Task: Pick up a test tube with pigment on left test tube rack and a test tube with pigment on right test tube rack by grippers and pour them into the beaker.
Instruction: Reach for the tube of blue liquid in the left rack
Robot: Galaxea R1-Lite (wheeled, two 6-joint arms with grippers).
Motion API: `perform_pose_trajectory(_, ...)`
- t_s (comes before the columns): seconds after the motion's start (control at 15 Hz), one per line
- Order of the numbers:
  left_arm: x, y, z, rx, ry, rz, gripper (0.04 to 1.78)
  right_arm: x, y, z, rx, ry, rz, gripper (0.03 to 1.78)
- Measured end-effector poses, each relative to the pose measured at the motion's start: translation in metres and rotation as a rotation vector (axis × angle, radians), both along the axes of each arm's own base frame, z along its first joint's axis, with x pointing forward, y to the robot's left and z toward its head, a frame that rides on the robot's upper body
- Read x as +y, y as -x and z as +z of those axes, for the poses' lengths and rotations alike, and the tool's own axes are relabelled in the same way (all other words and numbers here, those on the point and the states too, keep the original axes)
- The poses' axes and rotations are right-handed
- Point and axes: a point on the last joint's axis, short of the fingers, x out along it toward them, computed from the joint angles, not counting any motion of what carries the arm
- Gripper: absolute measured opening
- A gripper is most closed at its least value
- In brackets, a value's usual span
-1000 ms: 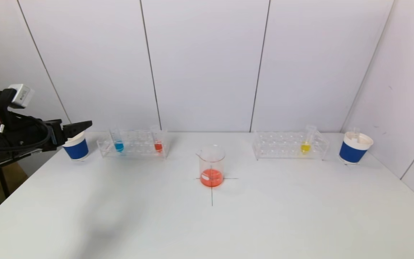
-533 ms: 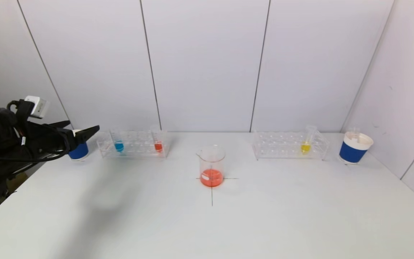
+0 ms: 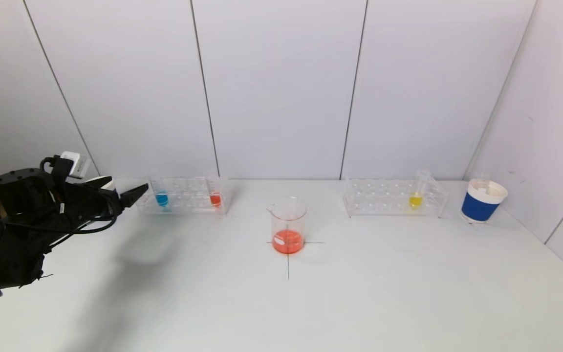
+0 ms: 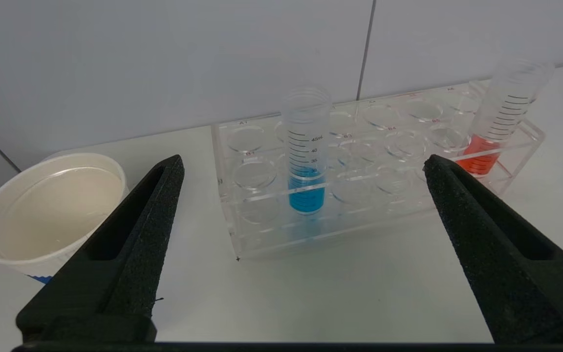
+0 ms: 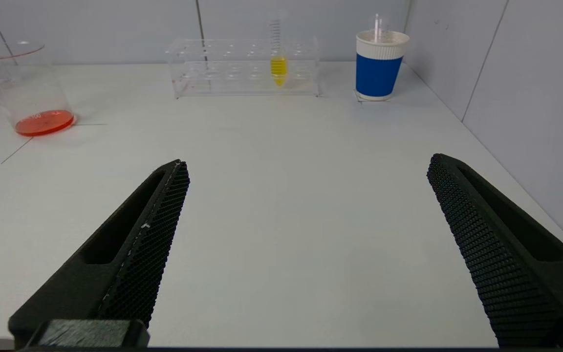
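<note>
My head camera looks forward and down over the whole table (image 3: 311, 303), taking in both racks, the glass beaker (image 3: 288, 226) and my left pincer (image 3: 132, 193) at the left edge. My left wrist camera sits close behind that pincer's wide-apart fingers, facing the left rack (image 4: 374, 195) just ahead. My right wrist camera looks low across the table past my right pincer (image 5: 306, 171), with the right rack (image 5: 242, 66) far ahead. All views share the tabletop.

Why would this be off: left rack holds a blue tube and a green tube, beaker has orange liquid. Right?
Not quite. The left rack holds a blue tube and an orange tube, not green; the left wrist view shows it. The beaker does hold orange liquid.
</note>
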Motion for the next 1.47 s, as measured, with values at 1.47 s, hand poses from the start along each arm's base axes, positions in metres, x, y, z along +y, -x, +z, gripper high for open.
perform_pose_trajectory(1.47, -0.012, -0.043, -0.032, 0.007, 0.001, -0.05, 1.72, 0.0, 0.0, 0.0, 0.0, 0.0, 0.0, 1.77)
